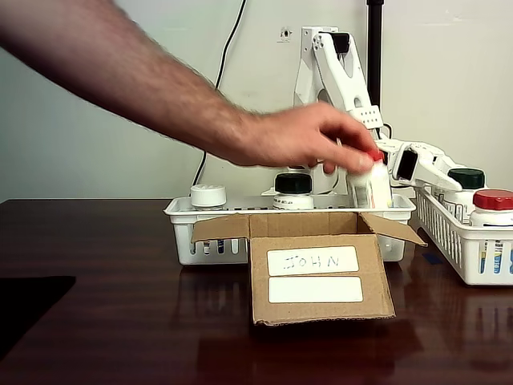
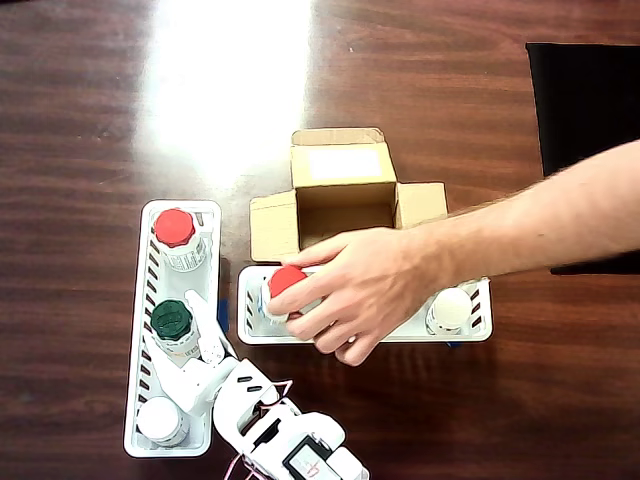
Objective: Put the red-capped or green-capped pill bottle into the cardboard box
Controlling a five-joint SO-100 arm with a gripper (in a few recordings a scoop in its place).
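A person's bare forearm reaches in from the upper left of the fixed view, its hand [image 1: 309, 138] curled palm-down with fingers [image 2: 300, 300] wrapped around something. The white two-finger gripper [image 2: 208, 330] of the white jointed robot arm [image 1: 341, 72] points out low and level, its fingers wide apart.

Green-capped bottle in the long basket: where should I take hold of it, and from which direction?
Take the green-capped bottle by its body just below the cap, coming in level from the side: it stands upright, the basket walls hide only the lower part of its body, and the cap rises above the rim. The pincer sits right beside it.
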